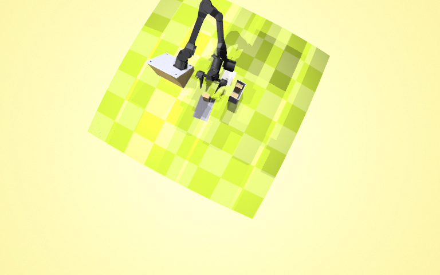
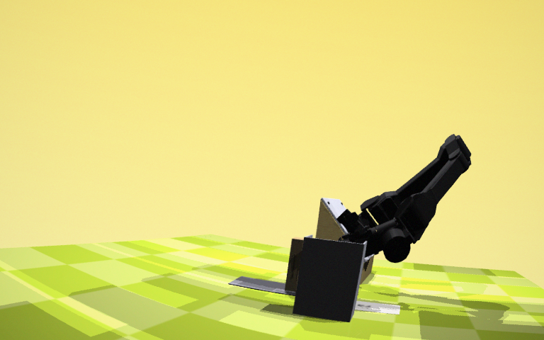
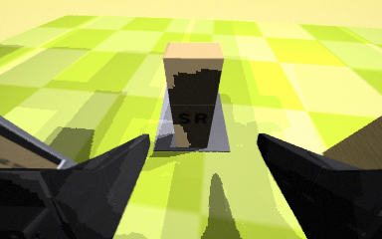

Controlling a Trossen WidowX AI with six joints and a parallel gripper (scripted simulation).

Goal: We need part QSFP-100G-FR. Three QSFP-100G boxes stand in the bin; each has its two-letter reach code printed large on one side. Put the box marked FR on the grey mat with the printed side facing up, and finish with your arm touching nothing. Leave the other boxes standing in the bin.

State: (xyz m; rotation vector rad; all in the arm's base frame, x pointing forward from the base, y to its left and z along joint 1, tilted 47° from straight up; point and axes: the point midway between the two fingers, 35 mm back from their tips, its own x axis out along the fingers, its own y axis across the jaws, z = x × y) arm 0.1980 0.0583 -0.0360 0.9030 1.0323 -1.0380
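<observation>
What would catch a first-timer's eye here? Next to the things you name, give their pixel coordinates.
Probably the black arm (image 1: 195, 30) (image 2: 448, 176), folded high above a bright green-and-yellow checkered surface (image 1: 207, 181) (image 2: 132, 280) (image 3: 249, 55). Next, perhaps, the cardboard box (image 1: 205, 96) (image 2: 294, 264) (image 3: 193, 50) marked SR, standing upright at one end of the grey mat (image 1: 202, 108) (image 2: 256, 284) (image 3: 220, 134), ahead of the open gripper (image 1: 208, 89) (image 3: 203, 138).
</observation>
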